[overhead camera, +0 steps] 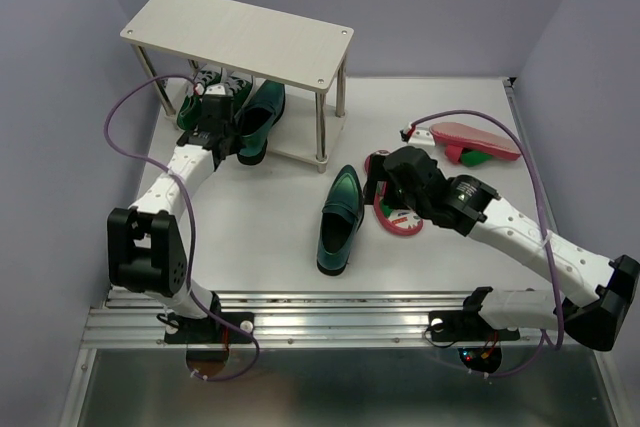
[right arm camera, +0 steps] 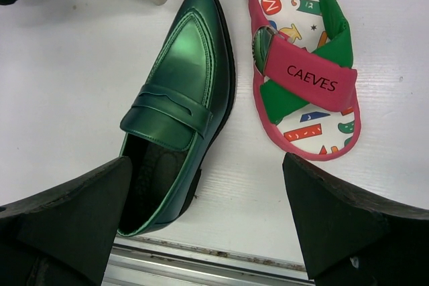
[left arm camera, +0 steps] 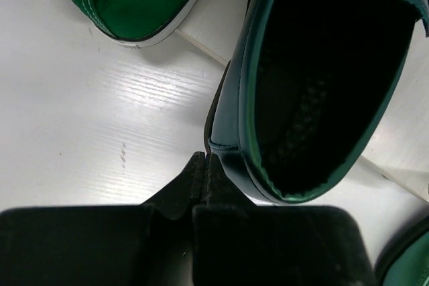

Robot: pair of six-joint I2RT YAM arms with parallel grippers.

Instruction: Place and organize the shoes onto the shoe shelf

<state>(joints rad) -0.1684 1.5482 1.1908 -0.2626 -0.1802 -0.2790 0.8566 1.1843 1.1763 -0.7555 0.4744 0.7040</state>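
In the top view the shoe shelf's top board hides most of its lower tier and the far ends of the green sneakers. The left arm covers part of the green sneakers beside the loafer there. The right arm covers most of one flip-flop. The left wrist view cuts off that loafer's front. A green sliver at its near right corner is too little to identify.
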